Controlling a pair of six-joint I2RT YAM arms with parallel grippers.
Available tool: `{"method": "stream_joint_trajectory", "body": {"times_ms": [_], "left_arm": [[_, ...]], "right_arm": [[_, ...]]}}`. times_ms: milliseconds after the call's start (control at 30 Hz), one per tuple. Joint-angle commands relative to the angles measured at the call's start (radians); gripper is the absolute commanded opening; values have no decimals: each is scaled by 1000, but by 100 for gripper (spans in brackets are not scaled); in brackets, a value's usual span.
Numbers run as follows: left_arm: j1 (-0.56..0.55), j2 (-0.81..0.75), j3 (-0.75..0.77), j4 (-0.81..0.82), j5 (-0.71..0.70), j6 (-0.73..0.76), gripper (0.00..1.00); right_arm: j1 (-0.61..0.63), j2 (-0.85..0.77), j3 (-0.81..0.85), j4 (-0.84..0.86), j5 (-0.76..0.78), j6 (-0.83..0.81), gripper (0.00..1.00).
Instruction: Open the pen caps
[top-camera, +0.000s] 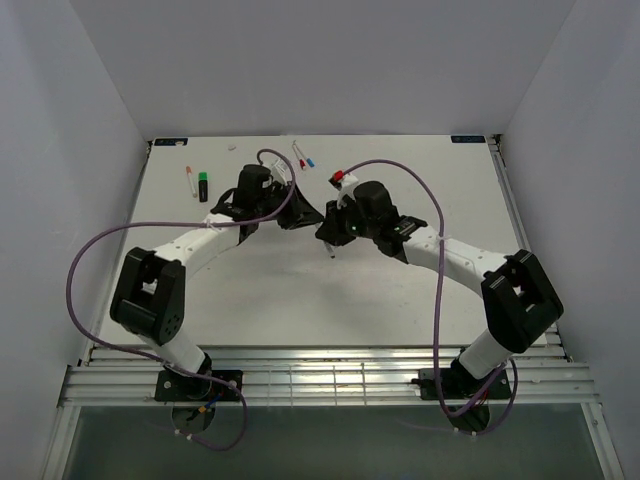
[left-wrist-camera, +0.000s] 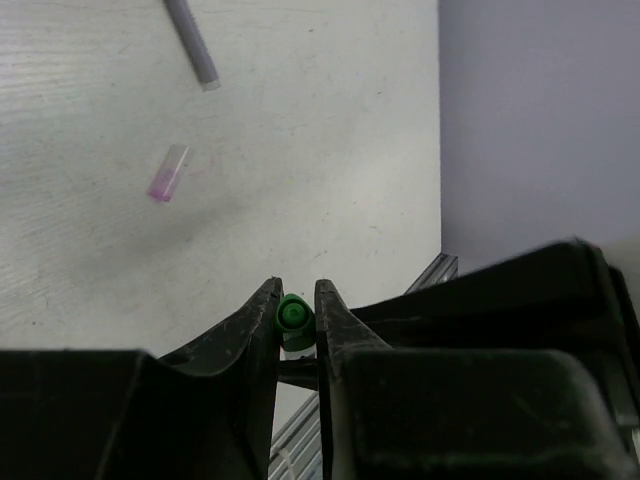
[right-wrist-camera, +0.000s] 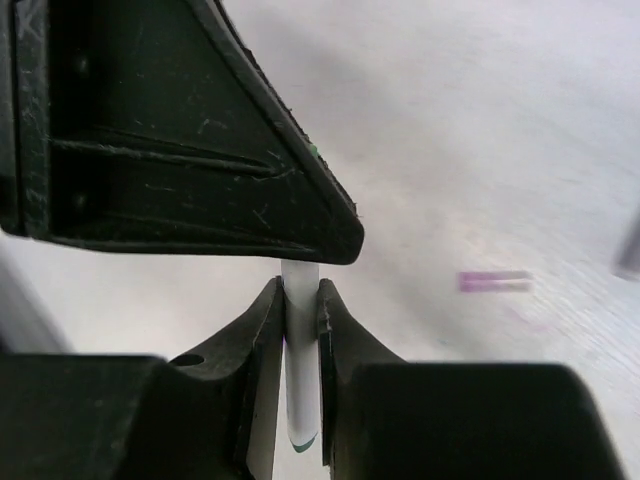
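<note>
My left gripper (left-wrist-camera: 297, 290) is shut on a green pen cap (left-wrist-camera: 292, 318), seen end-on between its jaws. My right gripper (right-wrist-camera: 299, 288) is shut on the white barrel of the same pen (right-wrist-camera: 300, 350). The barrel's far end goes behind the left gripper's black finger (right-wrist-camera: 200, 130), so the joint between cap and barrel is hidden. Both grippers meet above the table's middle, the left gripper (top-camera: 298, 212) beside the right gripper (top-camera: 330, 228), and the pen's lower end (top-camera: 328, 250) hangs below them.
A loose purple cap (left-wrist-camera: 168, 173) and a grey pen end (left-wrist-camera: 193, 45) lie on the table under the left wrist. At the back lie an orange-ended pen (top-camera: 190, 181), a black marker with a green end (top-camera: 203, 185), two thin pens (top-camera: 302, 156) and a red cap (top-camera: 338, 178).
</note>
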Motion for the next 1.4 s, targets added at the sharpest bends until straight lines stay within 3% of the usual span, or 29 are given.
{"method": "stream_joint_trajectory", "body": {"times_ms": [0,67,200,267,333,400,433,467,567,667,733,833,900,933,967,1033,1200,1233,1267,1300,1367], "left_arm": [[79,-204,-122,321,9,-10,0],[88,-230,-162,363,29,-21,0],[97,-272,-202,395,23,-35,0],[108,-278,-183,354,0,-59,0],[107,-272,-131,211,-87,-68,0],[107,-264,-78,147,-173,-93,0],[108,-259,-58,54,-205,-126,0],[107,-247,-6,11,-228,-133,0],[111,-201,22,-46,-279,-191,0],[114,-157,66,-88,-293,-208,0],[116,-155,74,-86,-296,-210,0],[116,-175,74,-109,-310,-191,0],[116,-196,55,-86,-300,-177,0],[116,-219,25,-29,-255,-170,0],[116,-229,5,17,-226,-156,0],[114,-239,-14,44,-193,-139,0],[113,-221,-51,69,-16,-95,0],[108,-212,-49,50,6,-84,6],[96,-203,-43,37,25,-73,20],[81,-200,-29,14,23,-64,45],[20,-210,-15,-45,-47,-27,59]], "right_arm": [[-116,-61,-95,168,-534,162,8],[-129,-55,-114,246,-700,243,8],[-141,-39,-200,500,-857,434,8],[-141,-48,-237,561,-854,492,8],[-132,-82,-244,465,-799,438,8],[-106,-113,-212,298,-606,249,8],[-21,-139,-129,53,-475,158,8],[47,-143,-82,-60,-124,81,8],[248,-101,45,-289,460,-26,8],[322,-18,114,-458,728,-14,8],[330,-2,118,-497,773,9,8],[319,-48,64,-465,737,2,8],[275,-90,-6,-365,515,-10,8],[199,-151,-49,-306,270,8,8],[158,-191,-100,-233,140,17,8],[95,-270,-202,-82,-42,43,8],[66,-337,-200,-80,-148,60,8],[57,-357,-203,-80,-150,69,8],[46,-364,-209,-78,-164,77,8],[34,-366,-212,-78,-184,89,8],[-8,-361,-223,-77,-243,123,8]]}}
